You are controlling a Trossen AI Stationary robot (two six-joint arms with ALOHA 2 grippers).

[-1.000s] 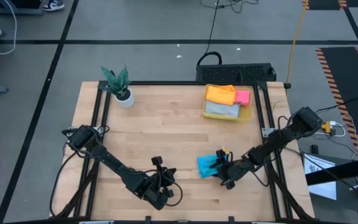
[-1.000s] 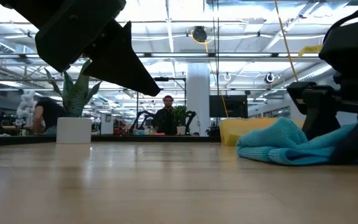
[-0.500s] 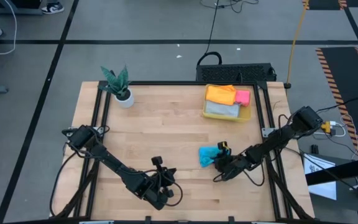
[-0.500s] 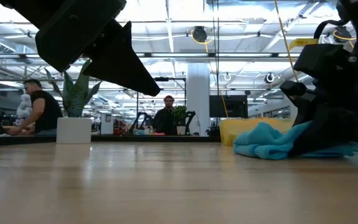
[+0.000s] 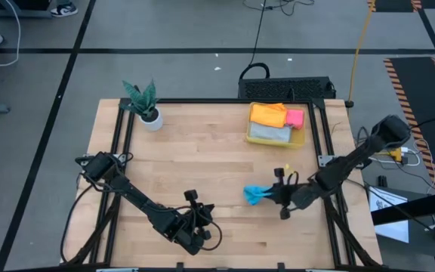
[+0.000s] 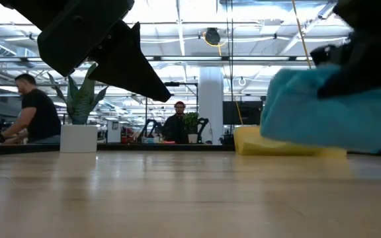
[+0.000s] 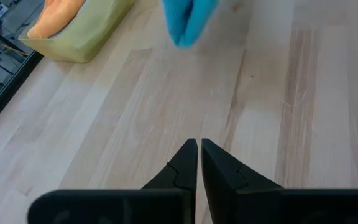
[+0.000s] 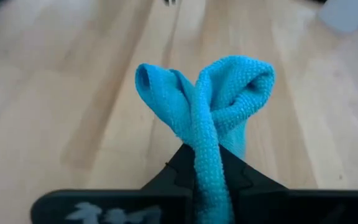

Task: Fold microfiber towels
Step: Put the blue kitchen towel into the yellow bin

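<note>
The bright blue towel (image 5: 256,195) is bunched up and lifted above the table's right half, with my right gripper (image 5: 273,196) shut on it. In the low view the blue towel (image 6: 329,109) is clear of the wood. Two rounded folds of the blue towel (image 8: 211,90) stick out beyond the gripper (image 8: 202,157). My left gripper (image 7: 199,144) is shut on nothing and waits near the table's front edge (image 5: 207,224), pointing toward the blue towel (image 7: 188,18). Orange (image 5: 269,113), pink (image 5: 294,118) and grey (image 5: 269,134) towels lie in the yellow bin (image 5: 251,138). My right gripper pinches a gathered bunch of the blue towel (image 8: 206,144) between its two fingers, several layers thick. The fingers come from the table's right side, slanting down. The towel is lifted clear of the table, and its loose folds stand out past the fingertips.
A small potted plant (image 5: 149,109) stands at the far left corner. The yellow bin (image 7: 82,34) sits at the far right. Bare wood (image 5: 195,162) spans the table's middle. People are in the room beyond the table (image 6: 177,125).
My right gripper has taken hold of the blue towel and risen, drawing back a little toward the table's right edge. The towel, which lay crumpled on the wood, is now gathered into a bunch and lifted clear.
</note>
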